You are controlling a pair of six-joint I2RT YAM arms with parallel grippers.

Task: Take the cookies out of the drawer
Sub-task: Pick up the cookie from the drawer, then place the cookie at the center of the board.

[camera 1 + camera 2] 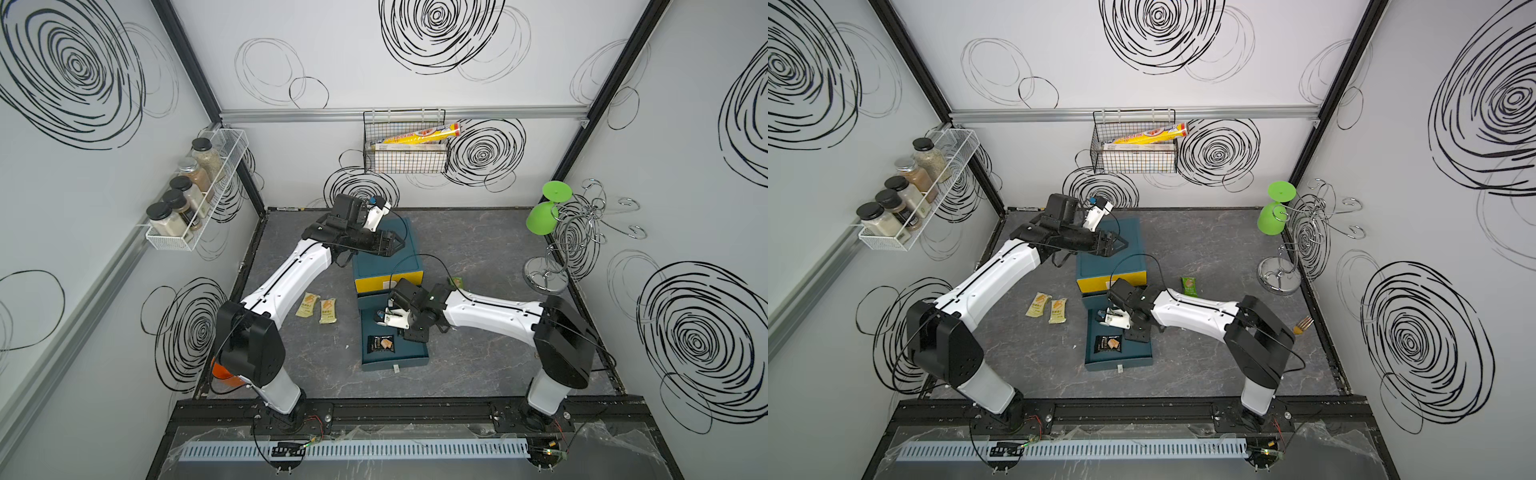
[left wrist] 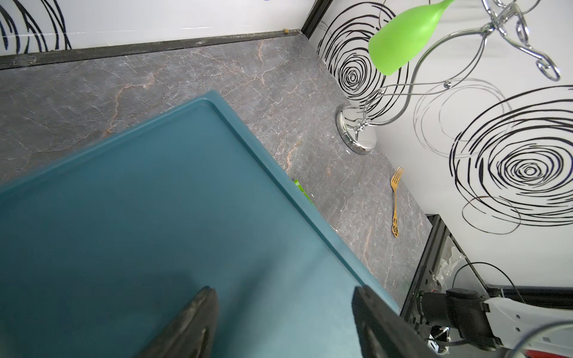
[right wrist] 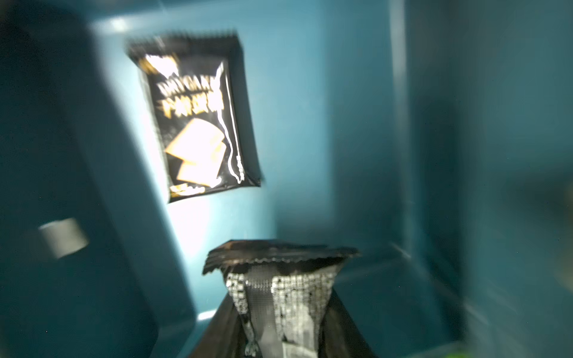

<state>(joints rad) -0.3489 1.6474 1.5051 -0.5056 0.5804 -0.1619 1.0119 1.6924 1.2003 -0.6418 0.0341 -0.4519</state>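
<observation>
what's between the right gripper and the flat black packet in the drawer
Right wrist view: the right gripper pinches a second black packet; past it, only bare drawer floor up to the flat black packet.

Right wrist view motion-blurred; green packet [image 2: 302, 192] mostly hidden behind cabinet [image 2: 155, 217] edge.

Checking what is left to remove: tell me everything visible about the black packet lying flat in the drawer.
The black packet is small, flat and rectangular, a glossy wrapper with crimped ends, pale lettering and a picture of tan biscuits. It lies face up on the floor of the open teal drawer, near its front. Only the drawer floor touches it; the right gripper, shut on a second packet, is apart from it.
</observation>
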